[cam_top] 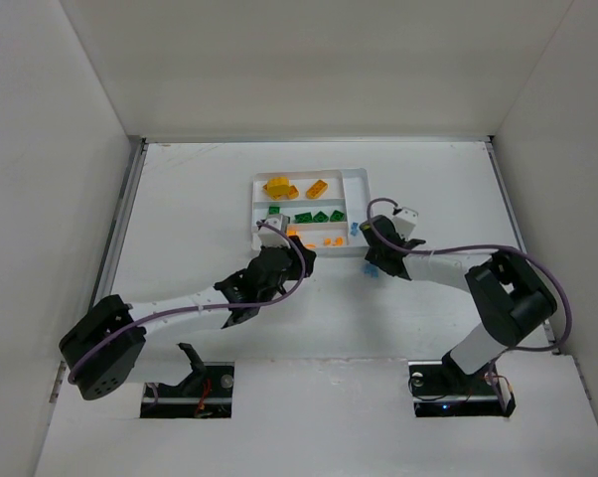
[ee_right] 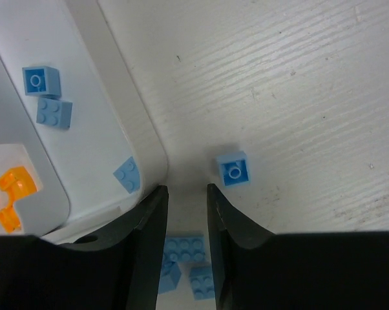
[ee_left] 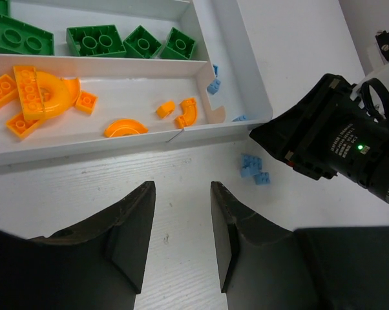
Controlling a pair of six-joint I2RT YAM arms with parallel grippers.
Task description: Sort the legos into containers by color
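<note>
The left gripper hangs over the bare table just short of the tray's near wall. Its fingers are apart and nothing is between them. Ahead of it lies the white tray, with yellow blocks in the far slot and green bricks in the middle one. The near slot holds orange pieces — flat plates and curved bits. At the tray's right end, the narrow side slot holds a few pale blue bricks. Just outside the near right corner, loose blue bricks lie on the table. The right gripper points down at that corner, fingers narrowly apart and gripping nothing — the loose cluster shows through the gap. A single blue brick lies just right of its fingertips, not touching them.
</note>
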